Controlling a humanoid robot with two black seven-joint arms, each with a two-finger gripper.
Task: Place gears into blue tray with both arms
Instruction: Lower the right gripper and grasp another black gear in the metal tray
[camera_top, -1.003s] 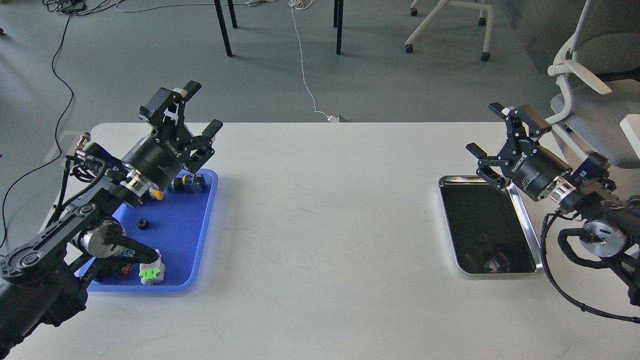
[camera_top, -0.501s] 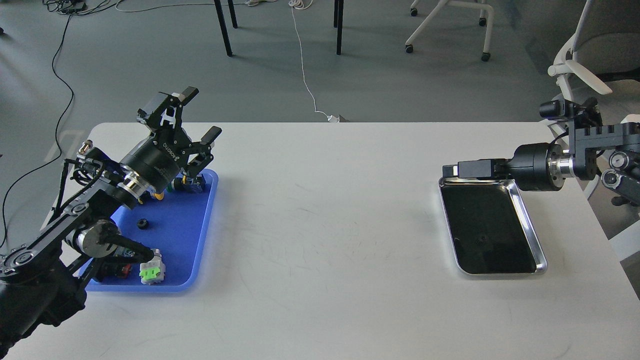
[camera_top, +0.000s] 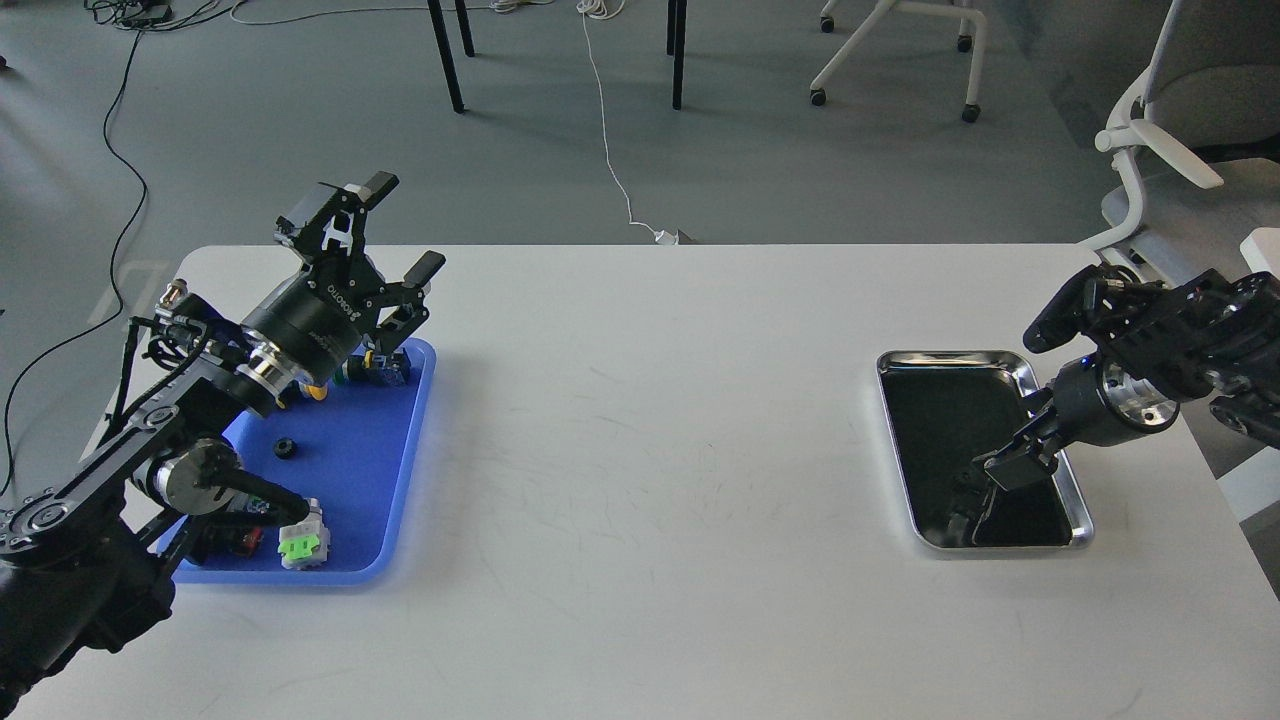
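Observation:
One gear (camera_top: 287, 447), a small black ring, lies on the blue tray (camera_top: 385, 470) at the table's left end. My left gripper (camera_top: 402, 228) hangs open above the tray's far end, holding nothing. My right gripper (camera_top: 1008, 468) points down and to the left into the near right part of the steel tray (camera_top: 930, 410). It is dark and seen nearly end-on, so its fingers cannot be told apart. I cannot tell whether a gear lies under it, because its reflection darkens the tray there.
Push-button switches share the blue tray: a green-capped one (camera_top: 303, 545) at the near edge, a red one (camera_top: 240, 540) beside it, and a yellow one (camera_top: 315, 392) at the far end. A white office chair (camera_top: 1165, 140) stands beyond the table's right corner.
My right arm has swung from pointing left over the steel tray's far edge to pointing down into its near right part. The left arm has hardly moved.

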